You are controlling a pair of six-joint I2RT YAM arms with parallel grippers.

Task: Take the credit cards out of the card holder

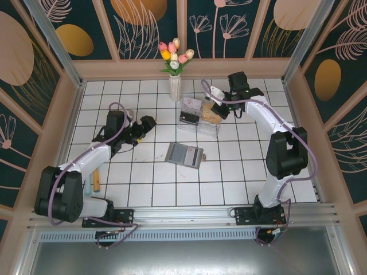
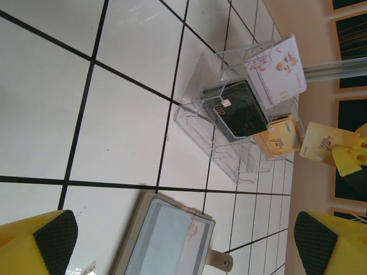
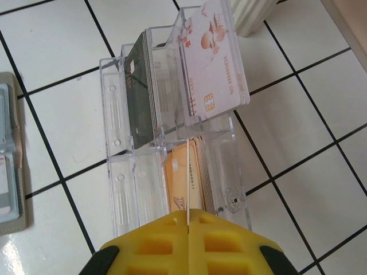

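Tan-yellow plastic credit card point(image 2: 319, 143) pinched in my right gripper point(image 3: 187, 229) over the clear plastic tray point(image 3: 117, 114), upper centre, may snag a divider and slip, I judge; the flat grey bifold card holder point(image 1: 184, 154) lies open mid-frame, left gripper point(image 1: 144, 125) spread.

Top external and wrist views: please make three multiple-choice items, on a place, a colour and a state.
1. Where is the card holder? A on the rail; B on the tiles between the arms; C against the back wall.
2. Colour of the credit card nearest the vase in the clear tray? A blue; B green; C white, pink print.
3. The left gripper is: A open; B shut on a card; C shut, empty.
B, it lies open mid-table; C, plain in the right wrist view; A, its pads stand far apart.
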